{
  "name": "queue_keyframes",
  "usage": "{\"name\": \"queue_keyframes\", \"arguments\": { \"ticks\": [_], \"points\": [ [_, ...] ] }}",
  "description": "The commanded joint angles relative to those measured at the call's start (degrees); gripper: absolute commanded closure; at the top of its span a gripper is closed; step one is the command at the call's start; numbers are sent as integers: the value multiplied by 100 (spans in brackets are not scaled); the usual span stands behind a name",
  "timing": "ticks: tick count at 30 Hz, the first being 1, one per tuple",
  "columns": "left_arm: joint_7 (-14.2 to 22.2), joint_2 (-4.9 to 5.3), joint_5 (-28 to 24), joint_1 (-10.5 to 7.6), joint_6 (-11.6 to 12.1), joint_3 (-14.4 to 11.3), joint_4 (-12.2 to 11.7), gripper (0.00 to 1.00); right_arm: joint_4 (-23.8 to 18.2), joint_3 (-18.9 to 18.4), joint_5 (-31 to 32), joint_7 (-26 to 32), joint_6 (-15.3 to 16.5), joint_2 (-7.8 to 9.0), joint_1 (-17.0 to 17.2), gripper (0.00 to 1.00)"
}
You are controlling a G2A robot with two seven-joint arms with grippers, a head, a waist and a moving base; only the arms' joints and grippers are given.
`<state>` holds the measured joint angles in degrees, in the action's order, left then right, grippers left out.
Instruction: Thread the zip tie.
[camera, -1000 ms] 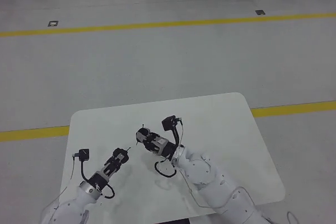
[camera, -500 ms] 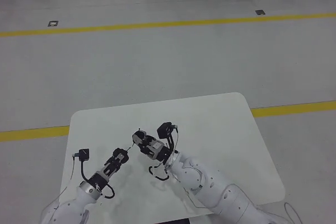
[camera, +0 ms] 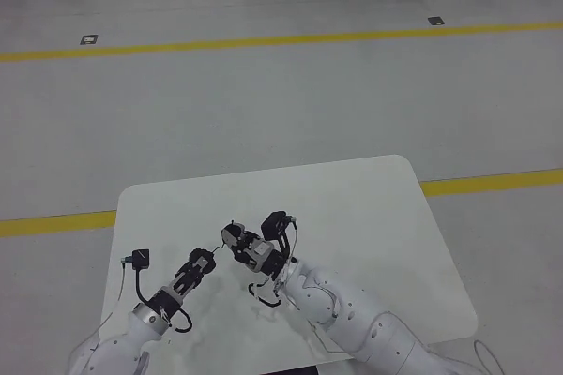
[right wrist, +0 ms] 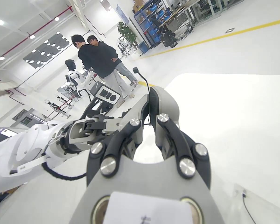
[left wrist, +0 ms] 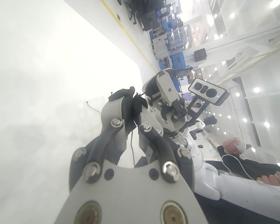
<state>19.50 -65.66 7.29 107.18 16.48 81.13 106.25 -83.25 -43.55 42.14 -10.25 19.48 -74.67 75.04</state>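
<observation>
Both arms hang over the left half of the table [camera: 375, 197], and their tips are close together. The right gripper [right wrist: 150, 99] is clamped on the zip tie [right wrist: 146, 83]. The black strap runs between its pressed pads and sticks out past the fingertips, curving away to a small thick head at its free end. The left gripper [left wrist: 132, 97] is closed too. Its dark pads pinch the tie's thin strap, which trails back between the fingers toward the wrist. A fine black tip pokes out from the left gripper's pads toward the right gripper just beside it. The tie is held between the two grippers, up in the air (clear of the tabletop). Elsewhere on the table lies a clear flat piece [right wrist: 259, 194] with a thin black strip [right wrist: 244, 194] on or in it. I cannot tell which, nor whether the piece is a tray, a bag or a plain sheet.
</observation>
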Motion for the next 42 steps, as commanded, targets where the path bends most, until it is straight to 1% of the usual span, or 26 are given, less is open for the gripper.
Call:
{"name": "queue_keyframes", "arguments": {
  "ticks": [1, 7, 14, 18, 29, 30, 31, 32, 35, 42],
  "points": [
    [0, 0, 0, 0, 0, 0, 0, 100, 49, 87, 74, -204, 0, -1, -25, 100],
    [0, 0, 0, 0, 0, 0, 0, 100, 167, 343, 192, -689, 0, 60, -139, 100],
    [0, 0, 0, 0, 0, 0, 0, 100, 323, 687, 145, -1213, 0, 203, -366, 100],
    [0, 0, 0, 0, 0, 0, 0, 100, 334, 984, 158, -1614, 0, 304, -537, 100],
    [0, 0, 0, 0, 0, 0, 0, 100, 331, 974, 170, -1615, -23, 304, -535, 100],
    [0, 0, 0, 0, 0, 0, 0, 100, 315, 942, 284, -1647, -89, 304, -529, 100],
    [0, 0, 0, 0, 0, 0, 0, 100, 313, 925, 331, -1674, -77, 302, -500, 100],
    [0, 0, 0, 0, 0, 0, 0, 100, 335, 885, 345, -1721, 0, 301, -479, 100],
    [0, 0, 0, 0, 0, 0, 0, 100, 375, 867, 488, -1842, 0, 300, -461, 100],
    [0, 0, 0, 0, 0, 0, 0, 100, 541, 911, 551, -1993, 0, 277, -533, 100]
  ]
}}
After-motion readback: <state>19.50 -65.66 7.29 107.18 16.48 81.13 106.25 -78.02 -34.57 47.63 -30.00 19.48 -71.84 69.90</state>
